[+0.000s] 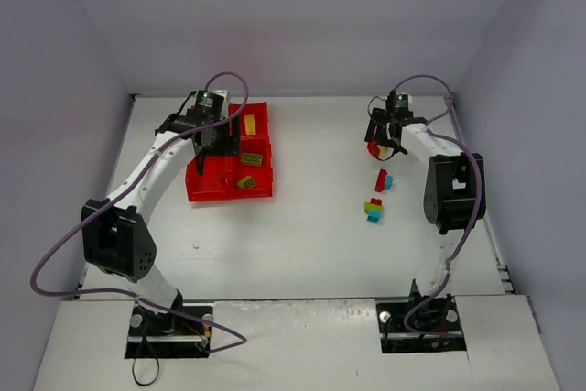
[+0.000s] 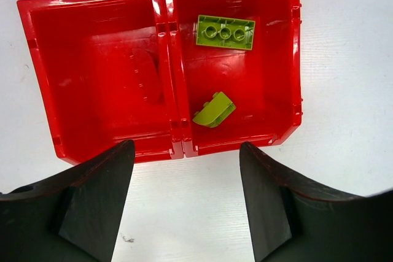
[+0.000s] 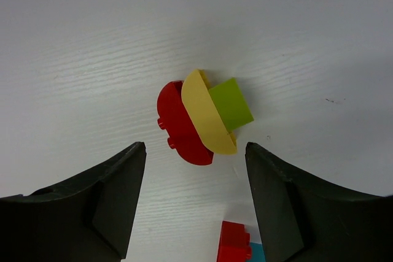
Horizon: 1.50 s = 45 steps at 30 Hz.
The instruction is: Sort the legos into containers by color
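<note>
The red tray [image 1: 206,185] of four containers lies at the left. One container holds a yellow lego [image 1: 249,124], and the one nearer me holds two green legos [image 2: 225,32] [image 2: 214,110]. My left gripper [image 2: 187,148] hovers open at the tray's near edge [image 2: 175,59], with only bare table between its fingers. On the right, my right gripper [image 3: 195,146] stands open just short of a red, yellow and green clump [image 3: 202,118], which lies on the table ahead of its fingertips. Nothing is held.
A red lego joined to a cyan one [image 1: 383,180] lies a little nearer me than the right gripper, its red part [image 3: 233,240] showing in the right wrist view. A multicolour clump [image 1: 374,211] lies nearer the right arm. White walls enclose the table.
</note>
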Motion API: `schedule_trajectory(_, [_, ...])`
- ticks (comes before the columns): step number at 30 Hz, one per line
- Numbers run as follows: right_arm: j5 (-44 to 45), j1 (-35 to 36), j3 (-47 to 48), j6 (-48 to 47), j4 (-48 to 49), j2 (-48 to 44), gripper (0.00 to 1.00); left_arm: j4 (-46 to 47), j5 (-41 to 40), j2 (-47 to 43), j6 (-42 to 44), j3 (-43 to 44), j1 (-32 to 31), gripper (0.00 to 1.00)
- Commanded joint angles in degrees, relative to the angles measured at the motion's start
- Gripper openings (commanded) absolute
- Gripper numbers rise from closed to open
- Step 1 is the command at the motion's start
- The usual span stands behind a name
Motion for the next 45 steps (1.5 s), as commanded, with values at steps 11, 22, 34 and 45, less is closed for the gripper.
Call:
schedule_trajectory(11, [8.4, 1.2, 4.8, 17.7, -2.9, 0.4, 0.85, 1.6, 0.9, -1.4, -0.6, 0.5, -0.3, 0.63])
schedule_trajectory(22, [11.5, 1.8, 9.8, 26.4, -8.0, 6.0, 0.88, 1.4, 0.7, -1.5, -0.4, 0.0, -0.3, 0.63])
schedule_trajectory(34, [12.5, 2.0, 12.1, 30.7, -9.0, 9.8, 0.86, 0.9, 0.0, -1.4, 0.1, -0.2, -0.3, 0.63])
schedule_trajectory(45, [13.9, 1.9, 12.2, 34.3, -9.4, 12.1, 0.79, 0.9, -0.1, -1.2, 0.3, -0.5, -0.3, 0.63])
